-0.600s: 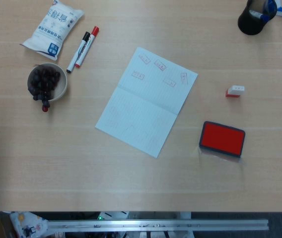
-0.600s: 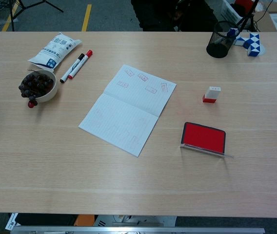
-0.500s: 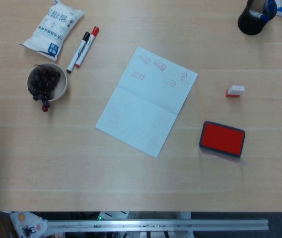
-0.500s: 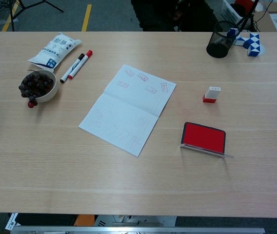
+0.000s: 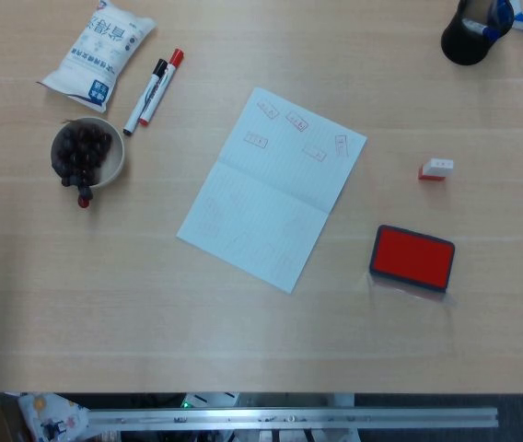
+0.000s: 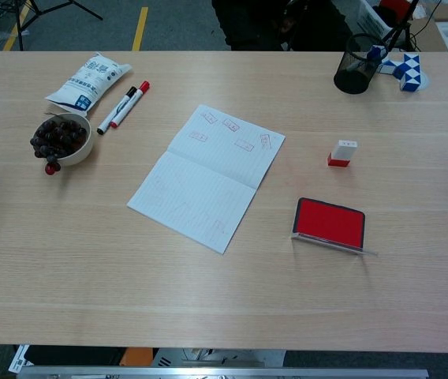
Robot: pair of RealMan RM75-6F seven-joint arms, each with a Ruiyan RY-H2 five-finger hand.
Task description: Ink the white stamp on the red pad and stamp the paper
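Head view shows the whole tabletop (image 5: 271, 341) and honestly nothing is underway yet as far as I can tell. White stamp (image 5: 436, 169) with its red base is sitting by itself on the right side, a bit beyond the red pad (image 5: 412, 258), not touching it. Pad is open, red face up, lid looks folded out flat on the near side in the chest view. The paper (image 5: 272, 188) lies in the middle at a slant, well apart from both

Thing is, the paper already has a handful of red rectangular marks on its far half, plus some really faint ones on the near half, so it's been stamped at some point. For this go though, the stamp is untouched, so I'd say picking it up, inking and pressing are all still left

Hands: neither the left nor the right one shows in either camera, so I can't say how open they are, and nothing on the table is being held or touched

Other stuff over on the left: bowl (image 5: 87, 153) of dark berries, two markers (image 5: 154, 90), a white snack bag (image 5: 98, 49). Black mesh cup (image 5: 469, 33) far right corner
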